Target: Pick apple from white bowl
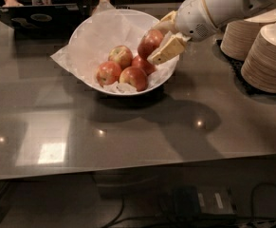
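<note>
The white bowl (92, 32), lined with crumpled white paper, stands on the grey table at upper centre. Several apples lie in it. My gripper (157, 41) comes in from the upper right and is shut on the apple (149, 42), a dull red one, held between two beige fingers (168, 49) just above the bowl's right rim. The other apples (121, 56) stay low in the bowl, left of and below the held one. The white arm runs off the top right corner.
Stacks of beige disposable plates (268, 56) stand at the right edge, close to my arm. A dark tray (38, 18) and a person's arms are behind the bowl. The table's front edge (137, 167) runs across the lower frame, cables below.
</note>
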`<state>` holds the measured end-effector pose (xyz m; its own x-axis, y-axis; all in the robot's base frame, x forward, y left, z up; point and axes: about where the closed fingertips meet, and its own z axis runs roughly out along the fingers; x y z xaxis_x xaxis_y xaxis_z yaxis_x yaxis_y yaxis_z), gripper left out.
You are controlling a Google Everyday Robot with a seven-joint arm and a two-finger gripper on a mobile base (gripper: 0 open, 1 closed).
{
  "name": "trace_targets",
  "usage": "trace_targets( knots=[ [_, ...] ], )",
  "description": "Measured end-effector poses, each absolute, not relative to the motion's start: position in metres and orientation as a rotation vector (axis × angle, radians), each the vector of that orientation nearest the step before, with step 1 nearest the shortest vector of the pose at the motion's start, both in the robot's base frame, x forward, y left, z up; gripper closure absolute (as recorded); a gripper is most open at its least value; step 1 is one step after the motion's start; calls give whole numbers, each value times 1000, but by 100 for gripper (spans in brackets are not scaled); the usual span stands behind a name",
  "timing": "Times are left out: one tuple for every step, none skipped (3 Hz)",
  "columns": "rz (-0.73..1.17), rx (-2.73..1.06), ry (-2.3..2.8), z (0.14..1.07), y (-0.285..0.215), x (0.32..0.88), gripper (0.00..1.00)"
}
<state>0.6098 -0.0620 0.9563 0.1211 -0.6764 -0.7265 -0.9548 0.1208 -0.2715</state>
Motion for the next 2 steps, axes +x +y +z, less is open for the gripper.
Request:
trace_targets(
  knots=[
    [521, -1624, 1545, 981, -62, 600, 100],
    [586, -1642, 1487, 991, -63, 592, 100]
  ],
)
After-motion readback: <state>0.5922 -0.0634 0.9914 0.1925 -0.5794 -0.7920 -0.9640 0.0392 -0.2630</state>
